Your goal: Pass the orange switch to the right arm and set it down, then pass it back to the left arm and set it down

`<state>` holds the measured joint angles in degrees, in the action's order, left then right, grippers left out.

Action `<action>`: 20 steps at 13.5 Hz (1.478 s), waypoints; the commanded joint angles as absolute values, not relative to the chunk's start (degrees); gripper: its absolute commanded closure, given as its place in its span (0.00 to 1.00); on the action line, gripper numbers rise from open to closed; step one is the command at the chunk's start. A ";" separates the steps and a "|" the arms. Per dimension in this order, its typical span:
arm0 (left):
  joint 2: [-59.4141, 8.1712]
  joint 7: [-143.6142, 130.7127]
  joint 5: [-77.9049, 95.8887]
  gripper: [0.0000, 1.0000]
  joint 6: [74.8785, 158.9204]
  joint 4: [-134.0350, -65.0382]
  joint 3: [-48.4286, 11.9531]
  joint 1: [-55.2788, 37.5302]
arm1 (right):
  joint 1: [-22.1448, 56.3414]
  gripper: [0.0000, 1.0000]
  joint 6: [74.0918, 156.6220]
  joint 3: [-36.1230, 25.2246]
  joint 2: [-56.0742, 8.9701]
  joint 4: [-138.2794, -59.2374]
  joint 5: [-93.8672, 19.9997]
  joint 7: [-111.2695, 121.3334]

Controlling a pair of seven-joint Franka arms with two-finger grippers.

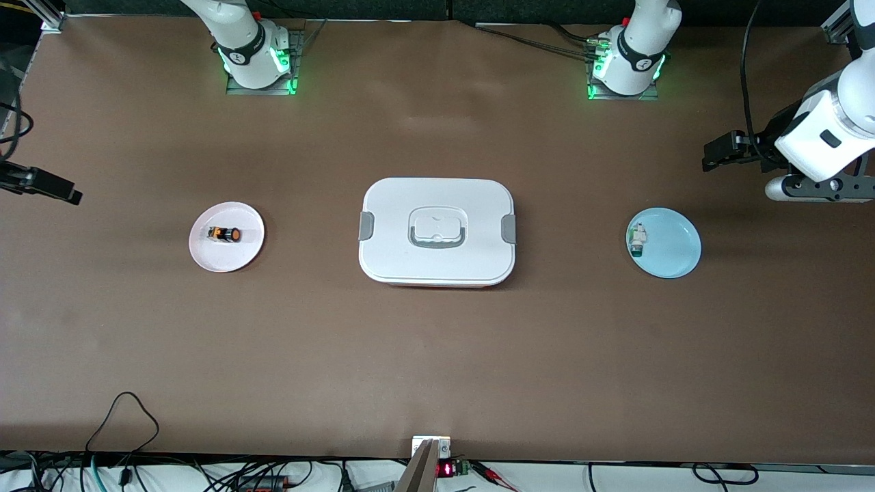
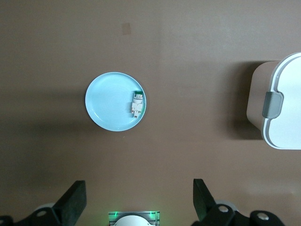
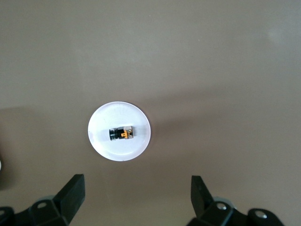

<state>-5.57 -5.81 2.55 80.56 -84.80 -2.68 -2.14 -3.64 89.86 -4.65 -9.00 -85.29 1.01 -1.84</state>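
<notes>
The orange switch (image 1: 225, 234) lies on its side on a small pale pink plate (image 1: 205, 256) toward the right arm's end of the table. In the right wrist view the switch (image 3: 121, 133) sits mid-plate (image 3: 101, 141), well clear of my right gripper (image 3: 136, 194), which is open and empty, high over the table. The white box (image 1: 437, 260) stands lidded at the table's middle. My left gripper (image 2: 138, 200) hangs open and empty high over the left arm's end. Both grippers show at the front view's edges, left (image 1: 716, 154) and right (image 1: 58, 190).
A light blue plate (image 1: 673, 256) at the left arm's end holds a small white part with a green end (image 1: 637, 240). The left wrist view shows this plate (image 2: 106, 101), the part (image 2: 137, 102) and a corner of the box (image 2: 282, 127). Cables run along the table's near edge.
</notes>
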 commanded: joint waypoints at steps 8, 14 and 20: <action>-4.92 -5.19 1.76 0.00 80.07 -84.81 -3.08 -1.50 | -2.90 0.00 95.89 -3.43 -1.23 -96.95 2.29 1.94; -4.92 -5.19 1.85 0.00 80.07 -84.82 -3.08 -1.41 | -2.90 0.00 95.36 -2.64 -0.61 -94.49 1.84 1.93; -4.92 -5.36 1.85 0.00 80.07 -84.81 -3.08 -1.41 | -2.72 0.00 90.36 -2.55 -1.40 -91.42 1.93 2.72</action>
